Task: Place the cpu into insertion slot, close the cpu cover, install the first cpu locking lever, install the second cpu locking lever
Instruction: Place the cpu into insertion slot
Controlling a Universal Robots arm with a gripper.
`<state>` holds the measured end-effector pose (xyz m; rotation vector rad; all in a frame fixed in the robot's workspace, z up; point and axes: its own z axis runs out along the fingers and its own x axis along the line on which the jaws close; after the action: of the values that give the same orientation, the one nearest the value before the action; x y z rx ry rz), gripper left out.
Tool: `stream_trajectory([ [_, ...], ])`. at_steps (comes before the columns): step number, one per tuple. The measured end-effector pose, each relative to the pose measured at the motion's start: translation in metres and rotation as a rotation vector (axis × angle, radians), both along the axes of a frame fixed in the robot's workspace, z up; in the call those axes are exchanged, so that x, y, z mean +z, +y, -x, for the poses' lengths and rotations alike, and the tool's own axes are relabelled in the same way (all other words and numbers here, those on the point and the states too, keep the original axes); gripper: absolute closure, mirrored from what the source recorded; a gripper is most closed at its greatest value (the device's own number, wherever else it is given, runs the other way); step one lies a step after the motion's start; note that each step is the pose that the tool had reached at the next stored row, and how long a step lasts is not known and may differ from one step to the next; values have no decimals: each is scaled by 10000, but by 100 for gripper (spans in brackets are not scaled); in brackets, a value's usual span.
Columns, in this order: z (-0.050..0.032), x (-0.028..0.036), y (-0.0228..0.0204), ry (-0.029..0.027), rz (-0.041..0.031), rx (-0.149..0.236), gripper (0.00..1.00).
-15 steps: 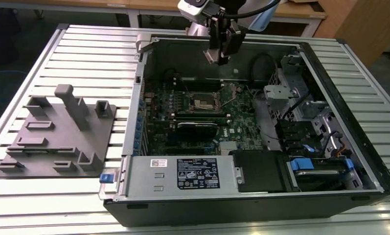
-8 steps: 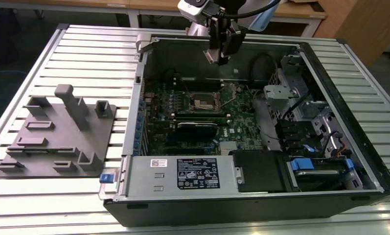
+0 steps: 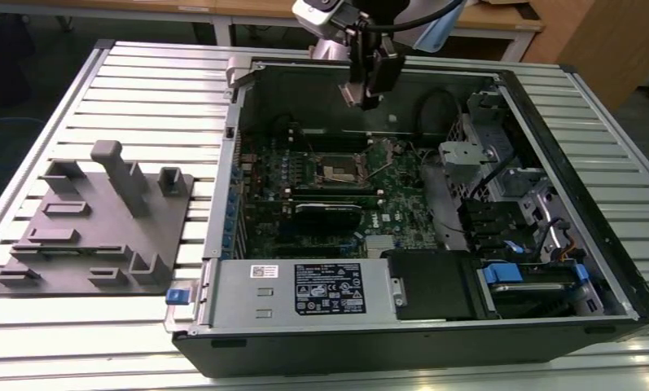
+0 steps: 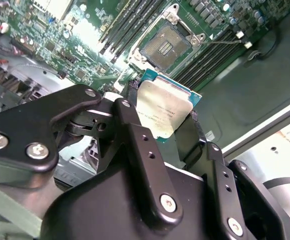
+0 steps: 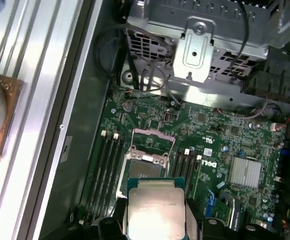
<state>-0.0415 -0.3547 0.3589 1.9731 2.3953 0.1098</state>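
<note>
The arm (image 3: pixel 420 26) rises above the black pincer (image 3: pixel 366 96), which points downward. Its two fingers (image 4: pixel 135 137) press against opposite edges of the cpu (image 4: pixel 166 107) between them.

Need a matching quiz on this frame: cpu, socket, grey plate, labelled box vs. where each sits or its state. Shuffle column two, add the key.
Things
1. cpu
2. socket
3. grey plate
4. labelled box

Places or states
A. on the table, at the exterior view's left of the case
B. uncovered and empty, on the green board
C. held in the gripper, above the board
D. inside the case, at the edge nearest the exterior camera

Pairs: 1-C, 2-B, 3-A, 4-D
</note>
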Motion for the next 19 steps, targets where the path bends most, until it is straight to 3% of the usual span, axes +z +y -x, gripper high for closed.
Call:
stream_trajectory([
  [8,1,-17,0,2,2,-1054,46],
  [19,3,-40,0,0,6,-1131,46],
])
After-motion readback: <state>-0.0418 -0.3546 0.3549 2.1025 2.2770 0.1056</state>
